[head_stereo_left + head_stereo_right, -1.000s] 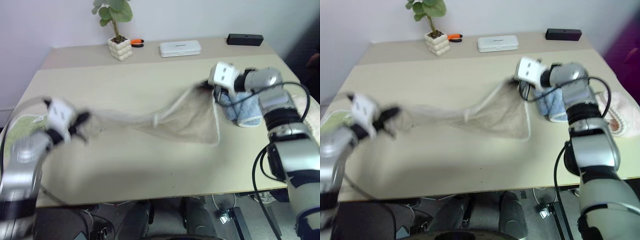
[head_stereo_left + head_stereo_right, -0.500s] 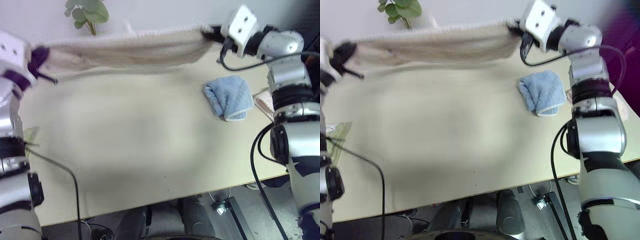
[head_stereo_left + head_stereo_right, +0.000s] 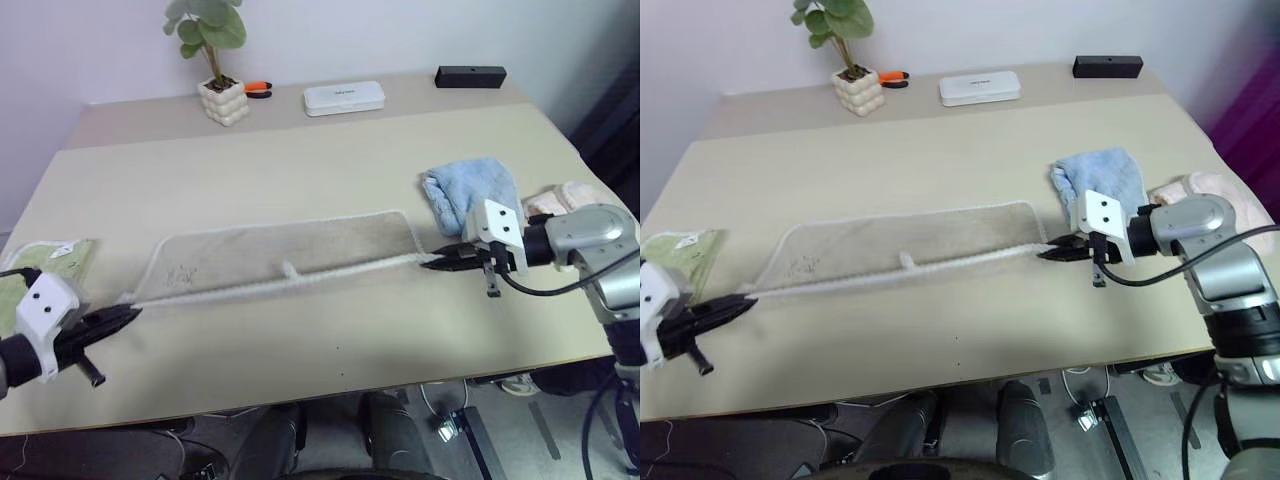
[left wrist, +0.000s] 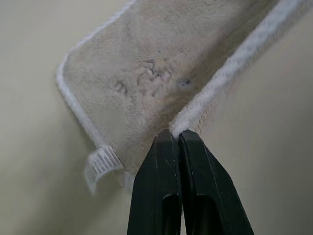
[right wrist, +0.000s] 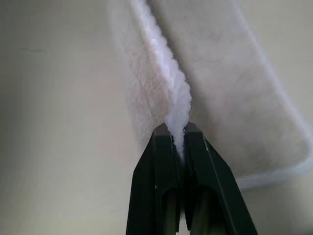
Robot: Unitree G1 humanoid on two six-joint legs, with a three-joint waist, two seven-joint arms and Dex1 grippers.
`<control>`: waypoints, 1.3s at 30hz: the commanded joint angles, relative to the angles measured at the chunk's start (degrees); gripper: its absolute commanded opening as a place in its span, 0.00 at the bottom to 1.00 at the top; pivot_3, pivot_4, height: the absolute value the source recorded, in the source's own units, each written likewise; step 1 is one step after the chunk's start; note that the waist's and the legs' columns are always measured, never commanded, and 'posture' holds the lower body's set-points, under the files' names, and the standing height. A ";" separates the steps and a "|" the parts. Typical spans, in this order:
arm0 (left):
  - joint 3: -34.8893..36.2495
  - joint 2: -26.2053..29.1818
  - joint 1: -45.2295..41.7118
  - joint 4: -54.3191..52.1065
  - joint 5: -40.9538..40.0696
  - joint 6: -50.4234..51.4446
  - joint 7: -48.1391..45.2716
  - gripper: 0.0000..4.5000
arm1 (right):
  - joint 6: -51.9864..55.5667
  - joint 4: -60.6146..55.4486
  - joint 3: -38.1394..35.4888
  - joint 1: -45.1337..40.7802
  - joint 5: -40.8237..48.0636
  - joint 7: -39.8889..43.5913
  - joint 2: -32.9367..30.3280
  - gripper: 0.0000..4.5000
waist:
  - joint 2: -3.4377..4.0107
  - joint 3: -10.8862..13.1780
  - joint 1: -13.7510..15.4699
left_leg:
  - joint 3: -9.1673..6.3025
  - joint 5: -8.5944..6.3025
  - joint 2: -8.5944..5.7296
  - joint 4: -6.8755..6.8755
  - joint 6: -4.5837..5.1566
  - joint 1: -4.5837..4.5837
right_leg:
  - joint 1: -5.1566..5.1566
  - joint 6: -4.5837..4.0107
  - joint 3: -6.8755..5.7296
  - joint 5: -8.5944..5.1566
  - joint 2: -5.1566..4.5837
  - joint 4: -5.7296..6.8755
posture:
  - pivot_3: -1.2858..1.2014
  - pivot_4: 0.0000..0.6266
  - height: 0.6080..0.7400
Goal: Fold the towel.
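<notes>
With the beige-grey terry towel (image 3: 290, 255) spread lengthwise across the middle of the pale wooden table (image 3: 300, 160), the left gripper (image 3: 128, 314) and right gripper (image 3: 432, 264) each pinch a near corner, so both should lift evenly to lay that edge on the far one.

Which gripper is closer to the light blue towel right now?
Right. The right gripper, shut on the towel, sits just in front of the light blue towel. The left gripper pinches the towel's opposite end, far across the table.
</notes>
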 commanded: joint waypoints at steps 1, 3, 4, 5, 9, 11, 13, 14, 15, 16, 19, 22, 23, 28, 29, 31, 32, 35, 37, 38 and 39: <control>4.36 0.06 1.72 -3.05 -1.57 2.63 -0.42 0.00 | 2.62 -4.11 -2.79 0.57 2.64 -0.62 -1.21 0.02 | 0.00 0.00 0.31 | 0.10 -0.01 0.11 0.00 0.01 0.10 | 0.20 -0.02 -0.06 -0.03 0.00 -0.11 | 0.52 0.24 1.00; 2.61 0.72 -1.05 -0.57 0.34 0.76 0.91 0.00 | 1.74 -2.57 -2.11 -0.47 1.06 -2.83 0.13 0.02 | -0.02 -0.01 0.53 | 0.48 -0.01 0.37 0.00 0.02 0.14 | 0.44 -0.02 -0.21 -0.03 -0.02 -0.35 | 0.52 0.24 1.00; 1.59 1.05 -2.71 0.83 1.28 -0.23 1.59 0.00 | 1.27 -1.68 -1.67 -1.14 0.31 -3.87 0.79 0.02 | -0.03 -0.02 0.66 | 0.63 -0.03 0.42 0.00 0.05 0.13 | 0.46 -0.01 -0.22 -0.02 -0.04 -0.40 | 0.52 0.24 1.00; -0.16 1.34 -5.73 2.99 2.49 -1.12 2.99 0.00 | 0.76 -0.43 -1.05 -2.23 -0.65 -5.37 1.85 0.02 | -0.06 -0.02 0.74 | 0.69 -0.03 0.42 0.02 0.06 0.13 | 0.46 0.00 -0.22 0.00 -0.05 -0.41 | 0.52 0.24 1.00; -8.46 1.78 -17.76 12.95 7.56 -5.10 6.30 0.00 | -2.66 6.19 1.74 -6.70 -5.58 -10.83 6.23 0.02 | -0.05 -0.03 0.96 | 0.80 -0.03 0.47 0.02 0.06 0.14 | 0.44 0.18 -0.18 0.18 -0.01 -0.48 | 0.52 0.24 1.00; -11.92 1.50 -22.54 17.63 9.09 -6.88 6.52 0.00 | -4.65 9.87 2.88 -8.87 -7.80 -12.78 8.37 0.02 | -0.08 -0.03 0.85 | 0.83 -0.03 0.47 0.00 0.05 0.17 | 0.42 0.24 -0.17 0.22 0.01 -0.47 | 0.52 0.24 1.00; -14.76 1.25 -26.02 21.76 10.59 -8.56 6.63 0.00 | -6.70 13.14 3.68 -10.62 -9.48 -14.30 10.25 0.02 | -0.07 -0.03 0.43 | 0.84 -0.03 0.49 -0.04 0.05 0.09 | 0.31 0.30 -0.14 0.29 0.03 -0.49 | 0.52 0.24 1.00; -16.69 0.91 -28.33 24.46 11.62 -9.78 6.82 0.00 | -7.86 15.31 4.32 -11.72 -10.55 -15.20 11.46 0.02 | -0.07 -0.03 0.25 | 0.85 -0.02 0.49 -0.04 0.02 0.08 | 0.29 0.32 -0.13 0.31 0.03 -0.50 | 0.52 0.24 1.00; -17.97 0.68 -29.84 26.28 12.29 -10.72 6.92 0.00 | -8.74 16.83 4.74 -12.45 -11.28 -15.74 12.23 0.02 | -0.08 -0.03 0.16 | 0.85 -0.01 0.49 -0.06 -0.02 0.05 | 0.25 0.32 -0.13 0.31 0.03 -0.50 | 0.52 0.24 1.00; -19.25 0.37 -31.46 28.22 12.98 -11.64 7.03 0.00 | -9.38 18.30 5.05 -13.15 -11.78 -16.18 13.06 0.02 | -0.08 -0.03 0.10 | 0.86 0.01 0.48 -0.05 -0.14 0.05 | 0.22 0.32 -0.13 0.31 0.03 -0.48 | 0.52 0.24 1.00; -21.87 -0.52 -34.56 32.51 14.12 -13.32 6.74 0.00 | -11.28 22.00 5.66 -14.40 -12.86 -16.89 15.02 0.02 | -0.08 -0.03 -0.03 | 0.89 0.02 0.49 -0.07 -0.22 0.01 | 0.14 0.32 -0.13 0.31 0.03 -0.50 | 0.52 0.24 1.00; -23.54 -1.37 -36.33 35.84 15.29 -14.93 7.25 0.00 | -13.30 25.34 5.99 -15.07 -13.89 -17.94 16.46 0.02 | -0.08 -0.03 -0.18 | 0.95 -0.01 0.49 -0.07 -0.22 0.01 | 0.11 0.32 -0.13 0.31 0.02 -0.50 | 0.52 0.24 1.00; -23.93 -1.60 -36.78 36.69 15.54 -15.34 7.43 0.00 | -13.83 26.18 6.05 -15.17 -14.25 -18.28 16.76 0.02 | -0.08 -0.03 -0.17 | 0.96 -0.01 0.50 -0.07 -0.22 0.02 | 0.10 0.32 -0.13 0.31 0.02 -0.49 | 0.52 0.24 1.00; -22.36 -3.36 -38.71 39.10 14.51 -15.11 10.23 0.30 | -14.15 27.76 5.26 -15.30 -15.11 -19.84 16.86 0.14 | -0.08 -0.03 -0.12 | 0.97 -0.02 0.50 -0.04 -0.21 0.02 | 0.09 0.32 -0.13 0.31 0.03 -0.42 | 0.52 0.24 1.00; -21.79 -3.78 -38.90 39.08 14.19 -15.10 11.10 0.42 | -14.34 27.76 4.92 -15.24 -15.23 -20.55 16.75 0.21 | -0.08 -0.03 -0.11 | 0.97 -0.01 0.50 -0.03 -0.22 0.02 | 0.09 0.32 -0.12 0.31 0.03 -0.40 | 0.52 0.24 1.00; -19.92 -4.91 -39.07 38.18 13.19 -14.82 13.63 0.64 | -14.39 26.87 3.79 -14.83 -15.33 -22.39 16.16 0.42 | -0.08 -0.03 -0.07 | 0.97 -0.01 0.51 -0.02 -0.21 0.02 | 0.09 0.33 -0.12 0.31 0.03 -0.40 | 0.52 0.24 1.00; -18.45 -5.64 -39.01 37.39 12.22 -14.30 15.03 0.75 | -13.96 25.73 2.94 -14.35 -14.85 -22.98 15.72 0.53 | -0.07 -0.03 -0.07 | 0.97 -0.01 0.50 -0.02 -0.21 0.01 | 0.09 0.33 -0.12 0.31 0.03 -0.40 | 0.52 0.24 1.00; -15.32 -7.14 -38.32 35.00 9.82 -12.65 17.35 0.86 | -12.05 22.42 0.87 -12.92 -13.66 -23.94 14.95 0.54 | -0.08 -0.03 0.00 | 0.97 -0.01 0.51 -0.02 -0.22 -0.01 | 0.06 0.33 -0.11 0.31 0.03 -0.40 | 0.52 0.24 1.00; -11.68 -8.88 -36.08 30.85 7.01 -10.69 19.53 0.86 | -7.57 16.07 -2.15 -9.55 -11.02 -24.19 13.63 0.54 | -0.08 -0.04 0.04 | 0.97 -0.02 0.51 -0.03 -0.22 -0.01 | 0.06 0.33 -0.11 0.31 0.03 -0.40 | 0.52 0.24 1.00; -9.57 -10.07 -34.41 27.77 5.40 -10.00 20.76 0.86 | -3.82 11.46 -4.48 -7.01 -8.65 -24.55 12.97 0.54 | -0.08 -0.04 0.06 | 0.96 -0.03 0.51 -0.04 -0.21 -0.01 | 0.07 0.33 -0.11 0.31 0.02 -0.42 | 0.52 0.24 1.00; -7.97 -11.02 -33.01 25.07 4.39 -9.49 21.98 0.86 | -0.03 7.31 -6.66 -4.63 -6.27 -25.01 12.54 0.54 | -0.09 -0.04 0.10 | 0.95 -0.06 0.52 -0.06 -0.18 -0.02 | 0.07 0.33 -0.10 0.31 0.02 -0.47 | 0.52 0.24 1.00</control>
